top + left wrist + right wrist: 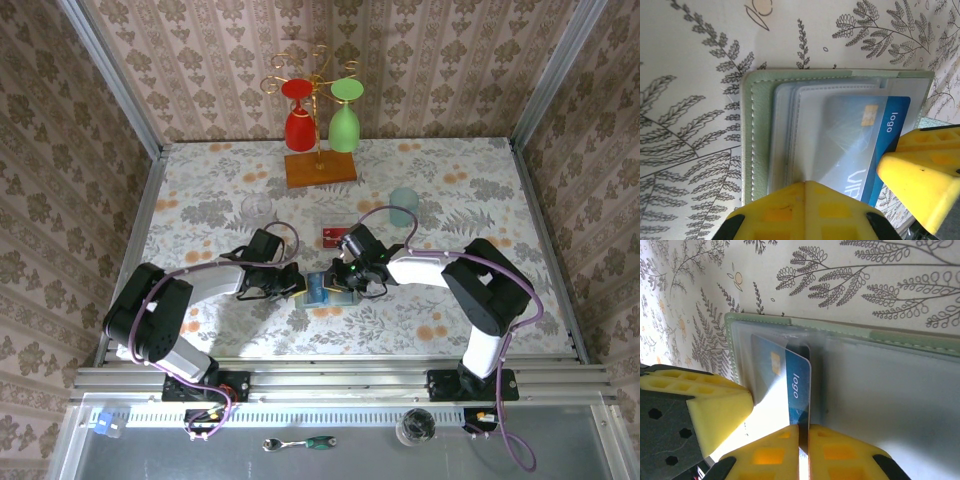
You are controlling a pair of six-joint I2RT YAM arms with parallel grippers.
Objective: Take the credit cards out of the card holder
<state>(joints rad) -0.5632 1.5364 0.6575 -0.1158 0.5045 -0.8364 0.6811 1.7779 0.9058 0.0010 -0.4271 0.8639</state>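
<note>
A: Credit cards (860, 150): how many?
B: Two to count. One blue card (790, 390), one red card (332, 237).
A: And where?
B: Blue card partly inside a clear pocket of the card holder (757, 145), printed end poking past the pocket's edge. Red card flat on the table (200, 200), apart from the holder, on its far side.
A: Holders and grippers?
B: One holder, lying open on the table between two grippers. Left gripper (805, 192) clenched tight, tips together on the holder's edge; cannot tell whether pinching any layer. Right gripper (804, 432) closing on the blue card's edge.
A: Anything hidden?
B: Card's near end covered by the yellow fingers (770, 455); white lettering cut off by them in the left wrist view. Holder mostly buried under both grippers from above. Cannot tell whether the other pockets hold more.
A: Other containers?
B: One teal cup (403, 205) and two clear glasses (257, 208), contents too small to judge. One red glass (300, 125) and one green glass (344, 122) hanging upside down on a wire rack (320, 60) over a wooden base (320, 170).
</note>
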